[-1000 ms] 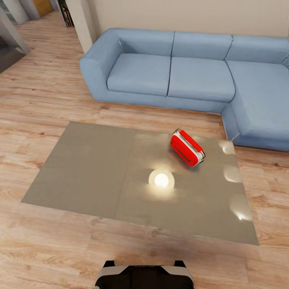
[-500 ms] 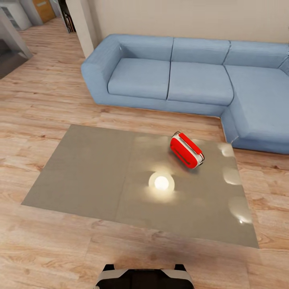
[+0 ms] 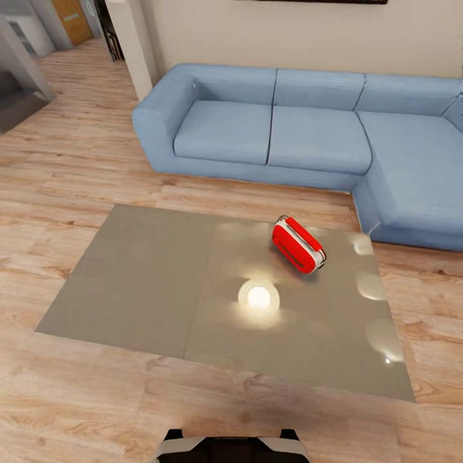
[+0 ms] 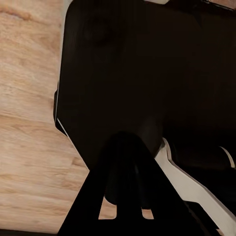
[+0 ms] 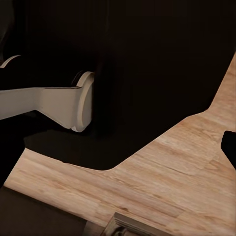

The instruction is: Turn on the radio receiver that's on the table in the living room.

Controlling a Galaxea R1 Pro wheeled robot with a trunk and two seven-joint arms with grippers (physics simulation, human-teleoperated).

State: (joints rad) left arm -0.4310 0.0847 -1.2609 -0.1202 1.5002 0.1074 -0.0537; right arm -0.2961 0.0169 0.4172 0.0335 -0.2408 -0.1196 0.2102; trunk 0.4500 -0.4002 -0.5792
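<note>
The radio receiver (image 3: 298, 245) is lying toward the far right corner of the table (image 3: 141, 276), before the blue sofa (image 3: 308, 128), presumably awaiting a reach, while I cannot tell either gripper's state from the dark wrist views.

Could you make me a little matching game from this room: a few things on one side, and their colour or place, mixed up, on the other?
Things:
1. radio receiver
2. sofa
3. table
4. floor

Descriptions:
A. light wood planks
B. blue, against the far wall
C. red, lying on the table's right panel
D. glossy grey top in two panels

Pairs: 1-C, 2-B, 3-D, 4-A
</note>
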